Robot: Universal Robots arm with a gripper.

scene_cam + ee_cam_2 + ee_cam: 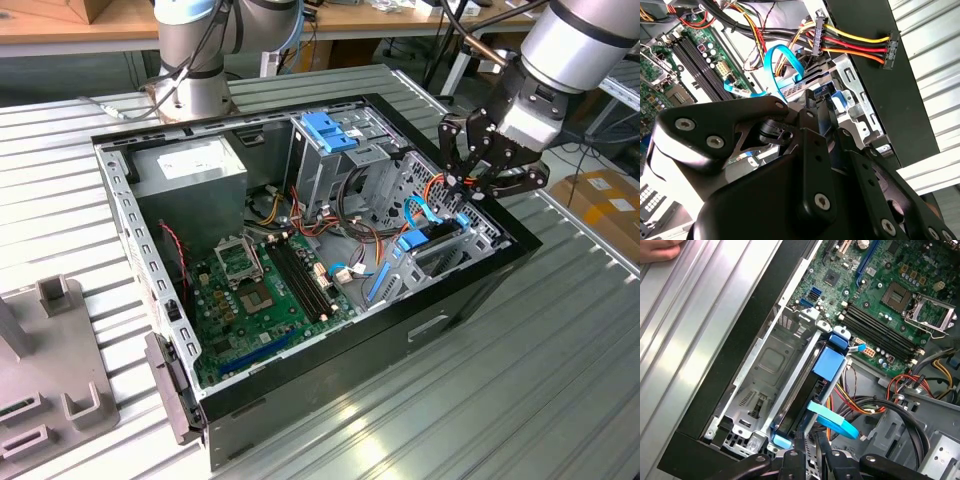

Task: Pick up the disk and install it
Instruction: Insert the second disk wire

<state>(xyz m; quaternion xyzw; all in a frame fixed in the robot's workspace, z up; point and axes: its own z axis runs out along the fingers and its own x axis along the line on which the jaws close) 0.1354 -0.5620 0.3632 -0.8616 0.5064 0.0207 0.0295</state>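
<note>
Disk (807, 390) sits on edge in the drive bay (760, 390) of the case (470, 290), my gripper (478, 188) right above it, grip state unclear, so I'd press straight down, clear of the blue cable (832, 421).

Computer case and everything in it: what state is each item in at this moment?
Computer case: lying on its side, side panel off.
Disk: on edge in the drive bay beside the motherboard.
Gripper: above the drive bay.
CPU socket: empty, no cooler.
Power connector: unplugged, hanging loose.
</note>
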